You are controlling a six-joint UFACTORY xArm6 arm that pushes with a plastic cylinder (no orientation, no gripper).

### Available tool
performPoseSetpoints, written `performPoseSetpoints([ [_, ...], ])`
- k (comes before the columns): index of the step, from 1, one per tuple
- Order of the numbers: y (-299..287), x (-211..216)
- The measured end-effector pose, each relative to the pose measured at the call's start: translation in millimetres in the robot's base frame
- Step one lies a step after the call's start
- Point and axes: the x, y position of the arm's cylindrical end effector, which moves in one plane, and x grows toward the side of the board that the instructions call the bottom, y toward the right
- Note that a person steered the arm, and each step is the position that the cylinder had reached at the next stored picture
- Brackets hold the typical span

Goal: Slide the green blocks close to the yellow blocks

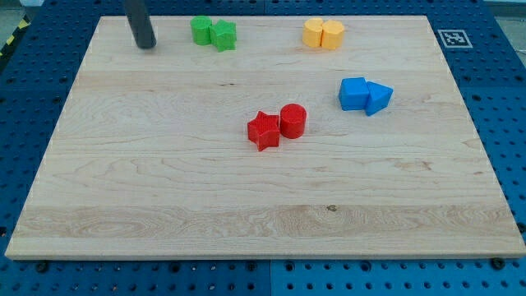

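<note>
Two green blocks touch each other near the view's top, left of centre: one rounded green block [201, 30] and one green star-like block [223, 35]. Two yellow blocks touch each other near the top, right of centre: a yellow block [313, 33] and a yellow hexagon-like block [332, 35]. My tip [146, 45] rests on the board at the top left, a short way left of the green blocks and apart from them. The rod rises out of the view's top.
A red star block [264, 131] and a red cylinder [293, 121] touch near the board's middle. A blue cube [354, 94] and a blue wedge [378, 97] touch at the right. The wooden board [164, 205] lies on a blue pegboard table with a marker tag [453, 38].
</note>
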Motion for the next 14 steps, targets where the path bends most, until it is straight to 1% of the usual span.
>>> performPoseSetpoints([
  [1, 0, -26],
  [2, 3, -24],
  [4, 90, -11],
  [5, 125, 5],
  [7, 166, 25],
  [9, 216, 25],
  [10, 217, 36],
  [11, 214, 57],
  [12, 214, 86],
  [13, 230, 107],
  [14, 277, 112],
])
